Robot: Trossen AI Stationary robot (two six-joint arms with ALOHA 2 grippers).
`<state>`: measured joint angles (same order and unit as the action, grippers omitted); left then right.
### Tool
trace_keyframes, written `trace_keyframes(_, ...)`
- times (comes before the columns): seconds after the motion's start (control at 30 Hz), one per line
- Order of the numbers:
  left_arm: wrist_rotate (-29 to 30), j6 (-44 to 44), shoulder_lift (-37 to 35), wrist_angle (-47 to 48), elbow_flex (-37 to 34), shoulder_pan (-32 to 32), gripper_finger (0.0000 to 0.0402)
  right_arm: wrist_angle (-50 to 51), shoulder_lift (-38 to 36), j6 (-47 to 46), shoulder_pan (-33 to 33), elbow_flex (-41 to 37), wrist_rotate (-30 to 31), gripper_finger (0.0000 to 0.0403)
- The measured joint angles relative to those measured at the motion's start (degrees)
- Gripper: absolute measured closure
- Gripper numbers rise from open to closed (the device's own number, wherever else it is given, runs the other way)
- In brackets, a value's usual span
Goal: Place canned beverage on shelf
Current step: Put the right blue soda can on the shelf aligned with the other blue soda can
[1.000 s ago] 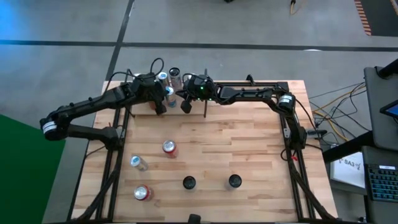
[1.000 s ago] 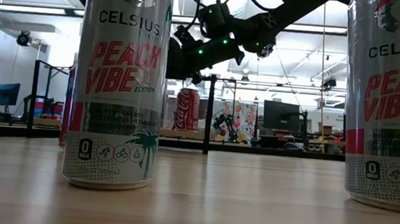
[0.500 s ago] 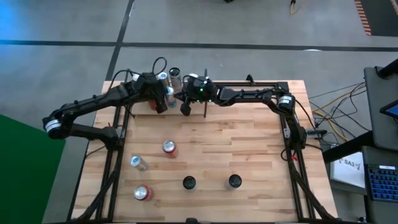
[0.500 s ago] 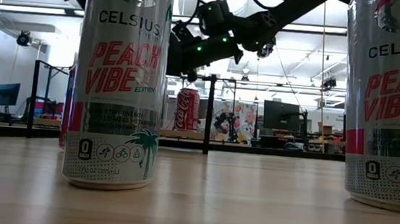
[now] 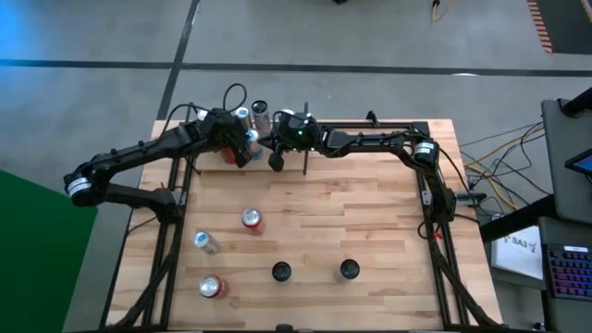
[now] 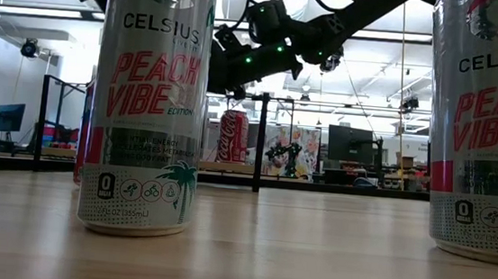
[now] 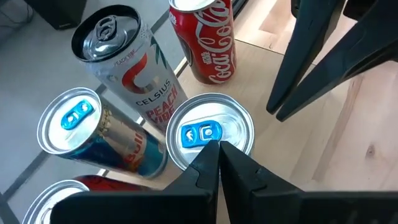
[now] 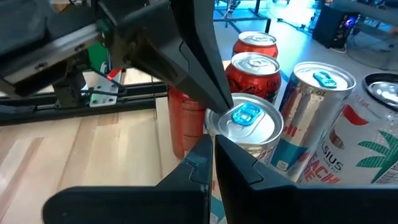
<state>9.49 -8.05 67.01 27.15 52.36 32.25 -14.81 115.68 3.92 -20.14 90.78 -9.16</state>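
Observation:
Several cans stand upright in a cluster on the shelf (image 5: 370, 129), a light wood plank with black rods at the table's far edge. Among them are a Celsius can (image 7: 127, 53), a Coca-Cola can (image 7: 208, 37) and two blue-tabbed cans. My left gripper (image 7: 217, 146) is shut, its tips over the lid of one blue-tabbed can (image 7: 211, 134). My right gripper (image 8: 211, 142) is shut too and points level at that same can's (image 8: 245, 121) side from the table's right. Whether the right gripper touches the can I cannot tell. My left gripper sets its shut fingertips (image 8: 224, 99) on the can's lid (image 8: 239, 121), at the rim beside the blue tab. The fingers slant down from the table's left and near side. The can stands upright on the shelf among the other cans.
A black upright rod (image 5: 305, 139) rises from the shelf just right of the grippers. On the table stand a red can (image 5: 252, 219), another red can (image 5: 211, 287) and two dark-topped cans (image 5: 281, 271), (image 5: 348, 269); a silver can (image 5: 205, 242) stands near the left edge.
My left gripper has sunk a little toward the can cluster and rolled about its own pointing line, staying shut. The cans have kept their places.

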Motion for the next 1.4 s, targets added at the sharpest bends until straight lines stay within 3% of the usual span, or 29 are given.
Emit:
trace_keyframes(0.37, 0.45, -7.8, -1.49, -0.06, -0.04, 0.28, 0.0402, -3.0, 2.36, 0.62, 0.4, -0.02, -0.31, 0.0394)
trace_keyframes(0.77, -0.02, -5.31, -1.62, -0.52, -1.42, -0.01, 0.0402, -4.41, 4.35, -1.14, -0.01, -0.04, 5.1, 0.0394)
trace_keyframes(1.4, 1.5, -6.37, -2.44, -0.74, -1.42, -0.17, 0.0402, -3.72, 4.14, -0.47, -0.02, -0.04, 4.69, 0.0394)
